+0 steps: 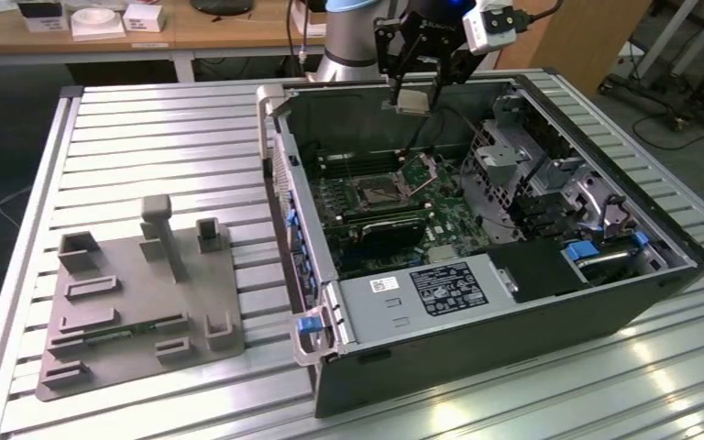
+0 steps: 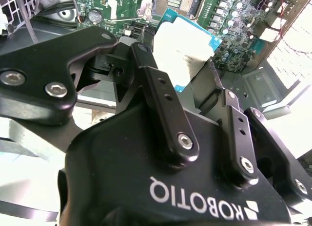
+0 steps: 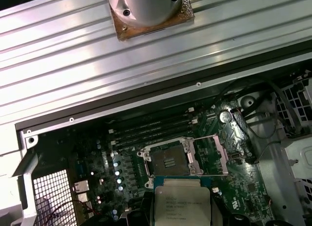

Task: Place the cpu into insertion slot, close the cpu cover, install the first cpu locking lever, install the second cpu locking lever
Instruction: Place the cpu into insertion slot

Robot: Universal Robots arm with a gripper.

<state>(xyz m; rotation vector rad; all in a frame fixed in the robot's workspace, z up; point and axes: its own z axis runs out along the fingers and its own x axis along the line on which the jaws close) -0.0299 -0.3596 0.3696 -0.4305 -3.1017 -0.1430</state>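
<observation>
Cpu (image 1: 411, 101) clamped in end effector (image 1: 416, 90), arm poised high above open insertion slot (image 1: 368, 194)

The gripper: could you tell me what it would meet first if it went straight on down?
Probably the motherboard right beside the insertion slot, the cpu in the gripper touching first; depth is unclear, so possibly the slot itself.

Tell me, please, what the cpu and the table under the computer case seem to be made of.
On the cpu, the top looks like silvery-grey metal with a dull satin sheen; the blue-green edge is likely circuit board. As for the table, probably aluminium: ribbed silvery slats catching glare.
</observation>
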